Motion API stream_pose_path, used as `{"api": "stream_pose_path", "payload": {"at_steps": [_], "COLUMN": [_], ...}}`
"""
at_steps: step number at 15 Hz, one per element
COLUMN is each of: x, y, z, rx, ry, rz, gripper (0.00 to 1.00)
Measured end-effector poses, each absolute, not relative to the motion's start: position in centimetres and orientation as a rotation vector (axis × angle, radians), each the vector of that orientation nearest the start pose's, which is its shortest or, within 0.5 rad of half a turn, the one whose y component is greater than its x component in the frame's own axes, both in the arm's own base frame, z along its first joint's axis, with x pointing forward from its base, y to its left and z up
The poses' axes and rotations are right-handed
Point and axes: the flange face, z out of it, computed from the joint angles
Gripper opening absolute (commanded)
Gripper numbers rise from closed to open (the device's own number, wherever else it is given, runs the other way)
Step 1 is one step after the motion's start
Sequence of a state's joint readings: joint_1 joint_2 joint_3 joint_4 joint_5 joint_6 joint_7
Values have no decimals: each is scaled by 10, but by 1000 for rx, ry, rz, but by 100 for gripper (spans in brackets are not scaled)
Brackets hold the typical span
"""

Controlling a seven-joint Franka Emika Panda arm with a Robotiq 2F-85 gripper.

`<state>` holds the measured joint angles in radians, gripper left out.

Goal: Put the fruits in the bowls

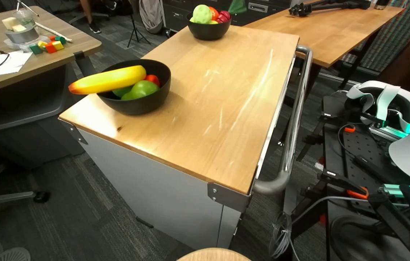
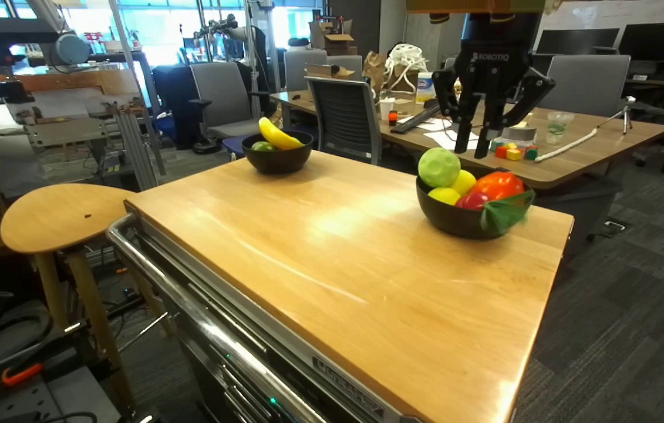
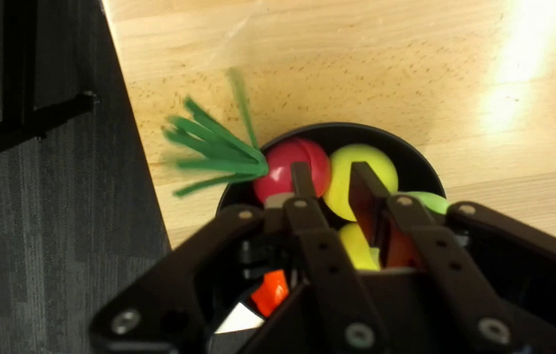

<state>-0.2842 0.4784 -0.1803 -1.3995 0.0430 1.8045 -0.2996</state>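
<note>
Two black bowls stand on the wooden cart top. One bowl (image 2: 455, 220) holds a green ball-shaped fruit (image 2: 438, 167), yellow fruits (image 2: 444, 195), an orange-red fruit (image 2: 499, 185) and a red fruit (image 3: 278, 172) whose green leaves (image 3: 219, 147) hang over the rim. In the other bowl (image 1: 136, 107) lie green fruits (image 1: 143, 89), a small red one (image 1: 153, 79) and a banana (image 1: 110, 79) that sticks out past the rim. My gripper (image 2: 472, 154) hangs above the bowl with the leafy red fruit. Its fingers are apart with nothing between them, as the wrist view (image 3: 332, 169) also shows.
A metal handle bar (image 2: 214, 329) runs along one side of the cart top (image 2: 332, 264). Beyond another side is a desk (image 2: 590, 155) with coloured blocks (image 2: 513, 153) and tape. A round stool (image 2: 61, 217) stands close to the cart.
</note>
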Motion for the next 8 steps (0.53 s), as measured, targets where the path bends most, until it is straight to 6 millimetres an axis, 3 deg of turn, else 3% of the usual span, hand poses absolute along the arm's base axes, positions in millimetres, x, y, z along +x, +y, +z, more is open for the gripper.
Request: {"api": "stream_pose_path", "payload": {"at_steps": [3,5,6,7,8], "x": [612,588,575,561,546], "y": [-285,-282,-281,-279,-279], "z": [446,475,493,511,527], "rx": [-3134,-3118,-3104,-3085,-3070], "ry": [206,62,-22,-104,-183], "rz": [279,375,385,381,365], "gripper": [82,97,100,87,94]}}
